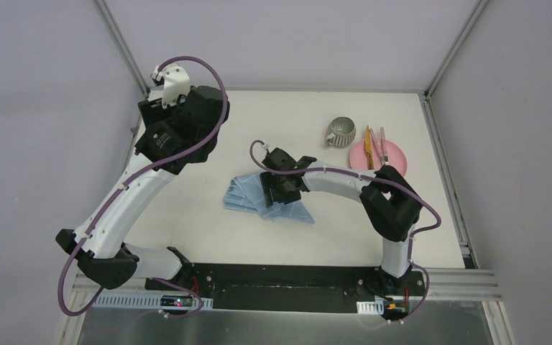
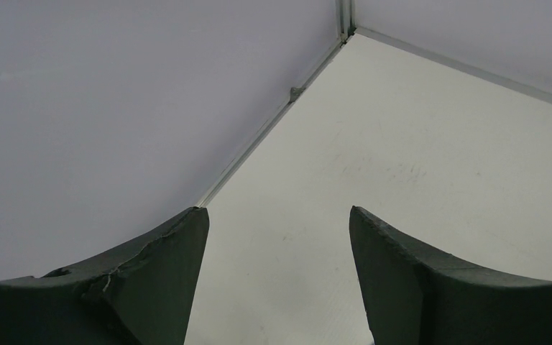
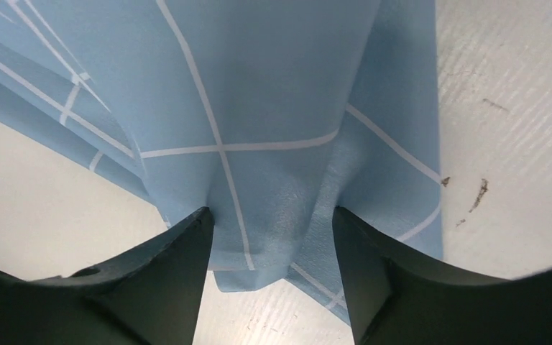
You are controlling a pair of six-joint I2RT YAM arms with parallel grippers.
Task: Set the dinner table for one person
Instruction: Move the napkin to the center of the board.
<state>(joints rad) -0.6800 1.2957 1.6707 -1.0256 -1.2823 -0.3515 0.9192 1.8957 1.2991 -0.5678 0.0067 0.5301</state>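
Across the middle of the dinner table (image 1: 187,233), an off-white top edged by aluminium rails (image 2: 257,140) with bare surface to the left and near sides, lies a light-blue grid cloth (image 1: 244,194). The right gripper (image 3: 273,223) is closing over a bunched fold of it, both fingers still apart. The left gripper (image 2: 279,215) hangs over the far-left corner, jaws wide apart and empty. At the far right, well apart from the cloth, a grey cup (image 1: 343,131) stands beside a pink plate (image 1: 397,157) bearing cutlery (image 1: 374,144).
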